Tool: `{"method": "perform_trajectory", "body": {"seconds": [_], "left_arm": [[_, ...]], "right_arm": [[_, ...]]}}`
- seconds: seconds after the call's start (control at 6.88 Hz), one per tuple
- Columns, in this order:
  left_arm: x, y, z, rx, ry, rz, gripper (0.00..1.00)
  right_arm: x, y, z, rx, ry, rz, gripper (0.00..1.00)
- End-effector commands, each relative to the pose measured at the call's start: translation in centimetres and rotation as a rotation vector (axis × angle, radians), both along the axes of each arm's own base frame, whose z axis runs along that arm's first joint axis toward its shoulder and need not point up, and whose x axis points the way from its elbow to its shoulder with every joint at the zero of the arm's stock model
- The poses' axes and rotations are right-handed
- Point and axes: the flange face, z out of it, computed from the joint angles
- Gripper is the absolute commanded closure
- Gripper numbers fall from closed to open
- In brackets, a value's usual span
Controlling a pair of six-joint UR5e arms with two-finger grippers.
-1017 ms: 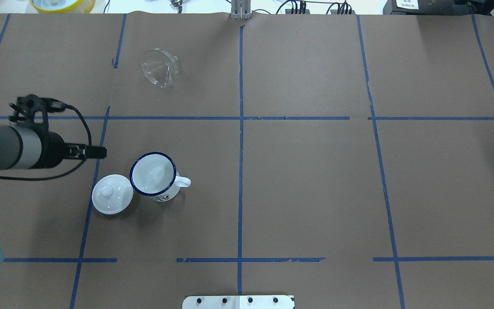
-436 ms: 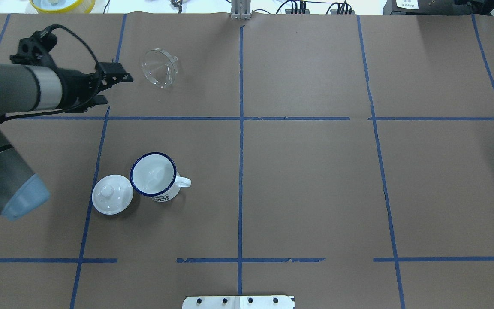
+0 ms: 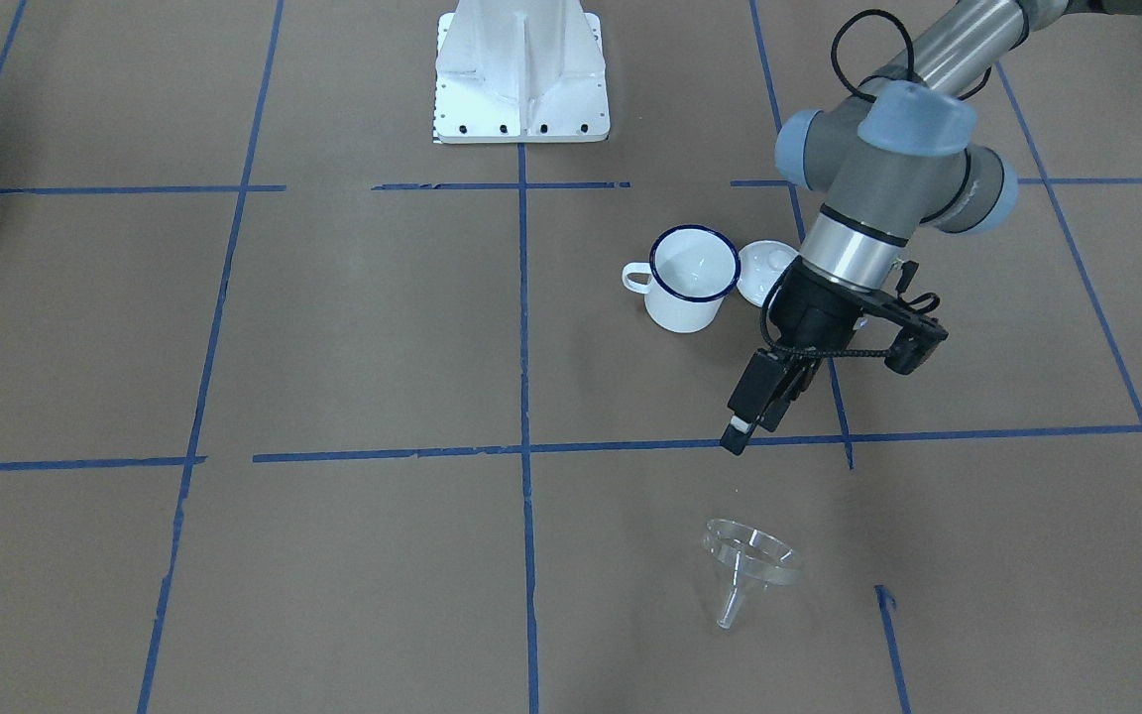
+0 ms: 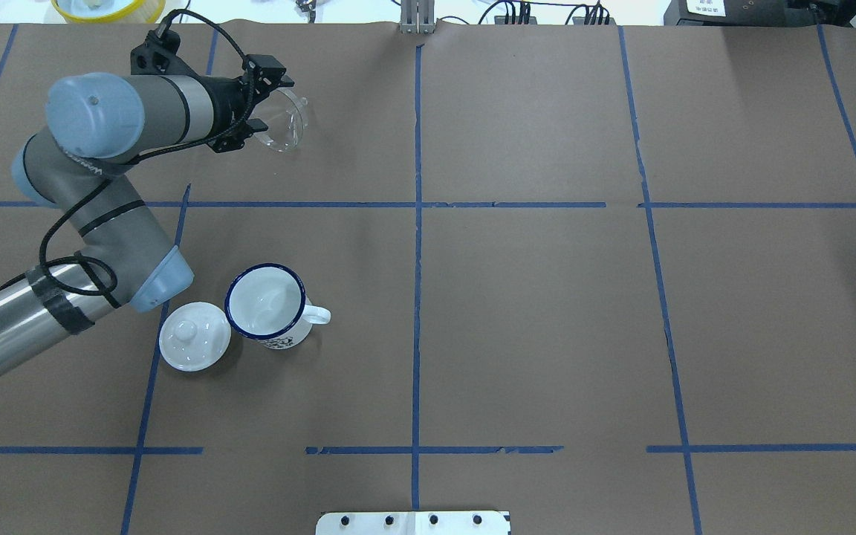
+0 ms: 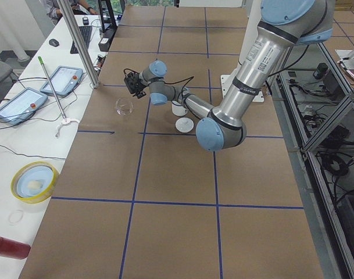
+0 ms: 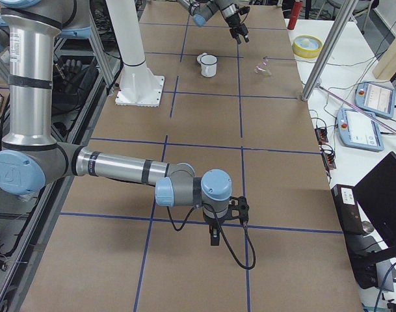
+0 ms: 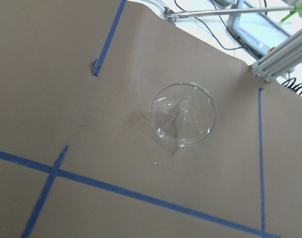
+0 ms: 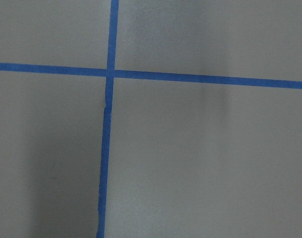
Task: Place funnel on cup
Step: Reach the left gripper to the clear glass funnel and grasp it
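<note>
In the front-facing view you see the left hand [image 3: 744,428] hanging above the worktop [image 3: 333,327], fingers tipped toward 7 o'clock. The funnel [image 3: 747,567] lies tilted at the hand's 6 o'clock, apart from it, with its spout toward 7 o'clock. The cup [image 3: 690,288] stands upright at the hand's 11 o'clock with its handle at 9 o'clock, and a white knobbed lid [image 3: 767,270] sits just beside it at its 3 o'clock. In the overhead view the left hand is spread wide and overlaps the funnel's 9 o'clock edge. There the funnel sits at the worktop's 11 o'clock, well apart from the cup, which stands toward 8 o'clock with its handle at 3 o'clock and the lid at its 8 o'clock. From the left end, the left hand hangs at the funnel's 1 o'clock, clear of it. From the right end, the right hand [image 6: 214,235] points down over the near part of the worktop, far from cup and funnel; you cannot tell how wide it stands. The left wrist view looks into the funnel's round rim near the middle of the frame. The right wrist view shows only the worktop and two crossing tape lines [image 8: 111,74].
</note>
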Motion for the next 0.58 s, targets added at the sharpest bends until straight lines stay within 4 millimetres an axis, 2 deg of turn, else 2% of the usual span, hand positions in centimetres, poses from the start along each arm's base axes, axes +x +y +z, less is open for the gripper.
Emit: {"method": "perform_trajectory", "body": {"seconds": [0.0,0.15,0.29,0.44], "left_arm": [[3.0,-3.4,1.2,-0.075,0.014,-0.048,0.17],[4.1,-4.5,1.6,-0.079,0.016,-0.051,0.17],[4.4,-4.9,3.0,-0.083,0.009,-0.06,0.23],[4.4,-5.1,3.2,-0.082,0.01,-0.062,0.35]], "right_arm": [[0.0,0.0,0.0,0.0,0.0,0.0,0.0],[0.0,0.0,0.0,0.0,0.0,0.0,0.0],[0.0,0.0,0.0,0.0,0.0,0.0,0.0],[0.0,0.0,0.0,0.0,0.0,0.0,0.0]]}}
